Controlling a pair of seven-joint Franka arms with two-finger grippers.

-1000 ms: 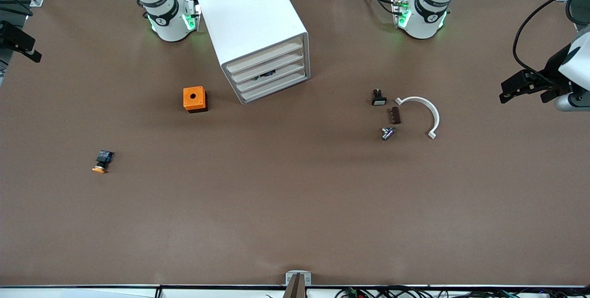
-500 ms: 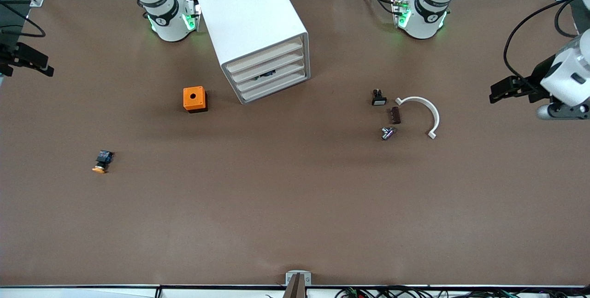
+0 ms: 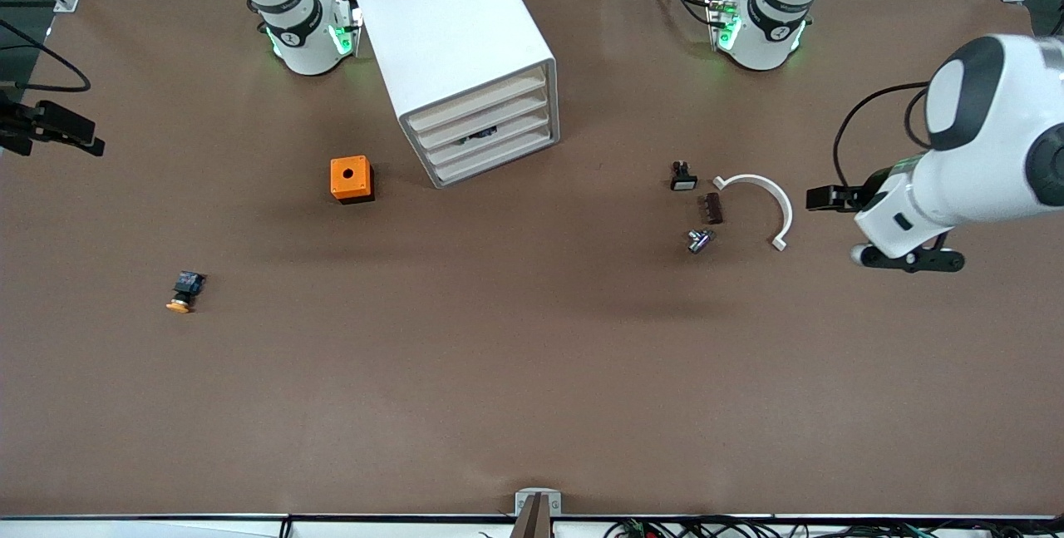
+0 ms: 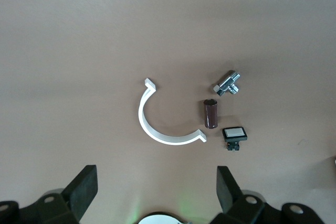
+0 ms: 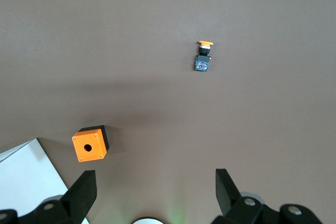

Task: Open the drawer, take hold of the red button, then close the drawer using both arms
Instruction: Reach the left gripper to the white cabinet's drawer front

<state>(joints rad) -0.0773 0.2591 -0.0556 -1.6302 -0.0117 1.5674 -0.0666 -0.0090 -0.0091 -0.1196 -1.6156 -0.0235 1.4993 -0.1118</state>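
1. While every drawer of the white drawer unit (image 3: 453, 39) is sitting shut, the red-capped button is not showing; it is probably lying inside.
2. Left gripper (image 4: 156, 177) is hanging beside the white curved bracket (image 4: 157, 127), jaws apart, empty.
3. Right gripper (image 5: 155, 179) is hanging over the right arm's table end, jaws apart, waiting.

A drawer cabinet (image 3: 460, 56) stands on the table (image 3: 532, 372), between the two arm bases. A box with a hole (image 3: 351, 179) sits just beside it, toward the right arm's end. An orange-capped push button (image 3: 184, 291) lies well apart from the cabinet, nearer the front camera. Toward the left arm's end, well apart from the cabinet, lie a curved bracket (image 3: 763, 205), a small switch (image 3: 682, 177), a cylinder (image 3: 712, 208) and a metal fitting (image 3: 700, 239).
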